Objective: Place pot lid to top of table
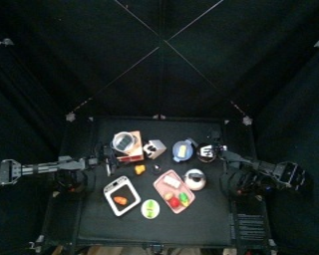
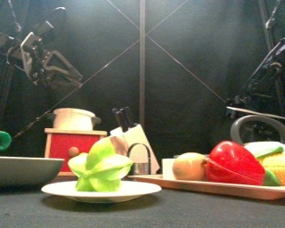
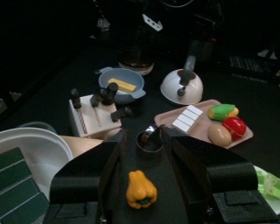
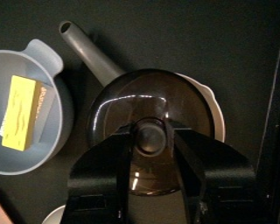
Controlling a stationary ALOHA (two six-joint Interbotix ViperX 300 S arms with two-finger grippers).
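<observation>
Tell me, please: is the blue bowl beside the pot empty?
No. In the right wrist view, the blue bowl holds a yellow block, lying next to the pot lid.

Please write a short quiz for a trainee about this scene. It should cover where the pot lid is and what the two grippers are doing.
1. True or false: the dark glass pot lid lies bare on the table.
2. What is in the blue-grey bowl? A) a red pepper B) a yellow block C) a knife
3. Fill in: the left gripper hangs with its jaws ____ above the small orange pepper.

Key:
1. False. It rests on the white pan, and the right gripper is closed on its knob.
2. B
3. open
</observation>
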